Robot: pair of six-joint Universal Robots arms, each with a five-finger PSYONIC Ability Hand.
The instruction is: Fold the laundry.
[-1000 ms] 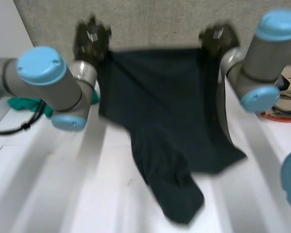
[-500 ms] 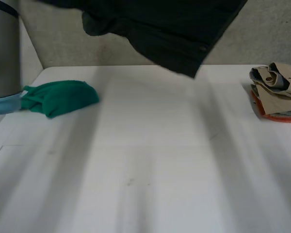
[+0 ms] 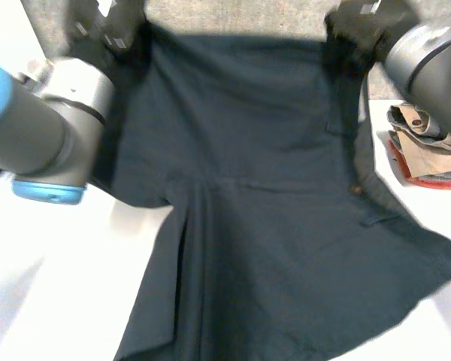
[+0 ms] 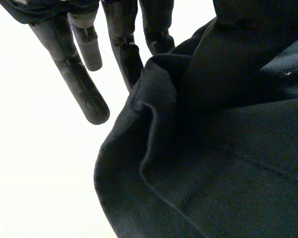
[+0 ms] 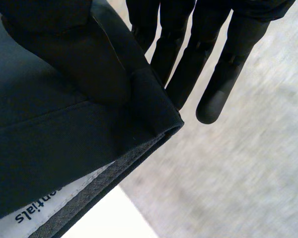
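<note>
Bright, even light washes the white table (image 3: 52, 301) to glare beside the dark cloth (image 3: 270, 226).

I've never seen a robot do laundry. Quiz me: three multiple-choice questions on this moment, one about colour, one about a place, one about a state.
1. What colour is the held garment? A green; B dark navy; C red.
2. Where is the beige clothes pile? A on the floor; B at the table's right side; C on a chair.
3. How is the garment? A folded square; B crumpled ball; C spread out, its top corners held by the left hand and right hand.
Answers: 1 B, the cloth is dark navy; 2 B, the pile sits right of the garment; 3 C, each hand grips a top corner.
</note>
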